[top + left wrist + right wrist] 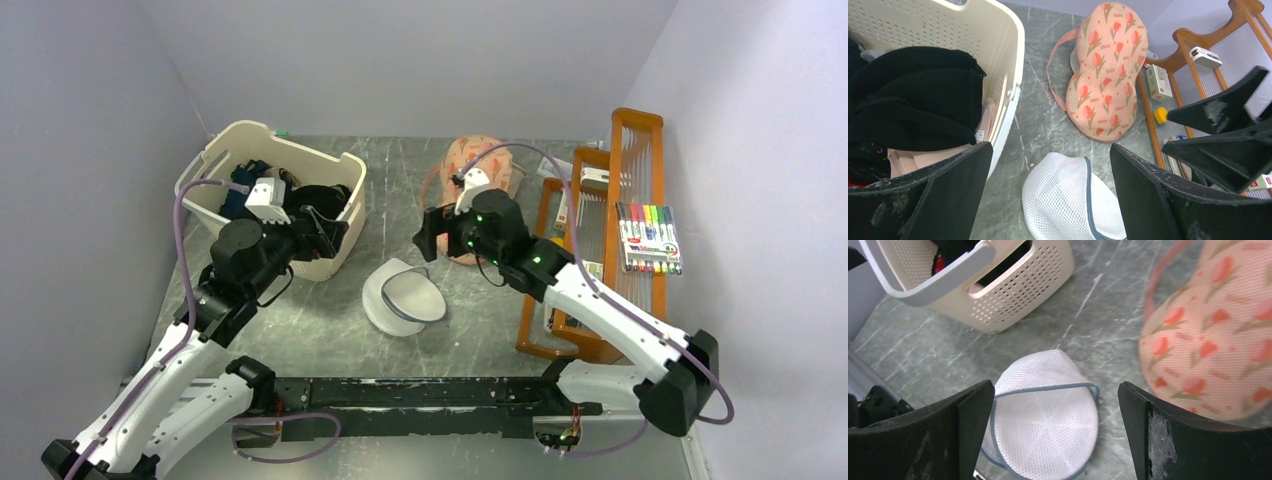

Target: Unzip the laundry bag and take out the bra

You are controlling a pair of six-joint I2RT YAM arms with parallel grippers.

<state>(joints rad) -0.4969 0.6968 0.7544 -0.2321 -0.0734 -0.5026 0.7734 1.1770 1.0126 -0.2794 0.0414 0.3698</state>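
Note:
The white mesh laundry bag (403,297) with a grey zip rim lies on the table between the arms; nothing dark shows through its mesh. It also shows in the left wrist view (1068,200) and the right wrist view (1043,425). A black garment with rounded cups (913,95), seemingly the bra, lies in the cream basket (330,180). My left gripper (322,232) is open and empty by the basket's near right corner. My right gripper (432,236) is open and empty above the bag's far side (1055,390).
An orange tulip-patterned fabric piece (482,170) lies at the back middle. A wooden rack (598,260) with a marker set (648,238) stands on the right. The basket (998,45) also holds dark blue clothing (240,185). Walls close in on the left, back and right.

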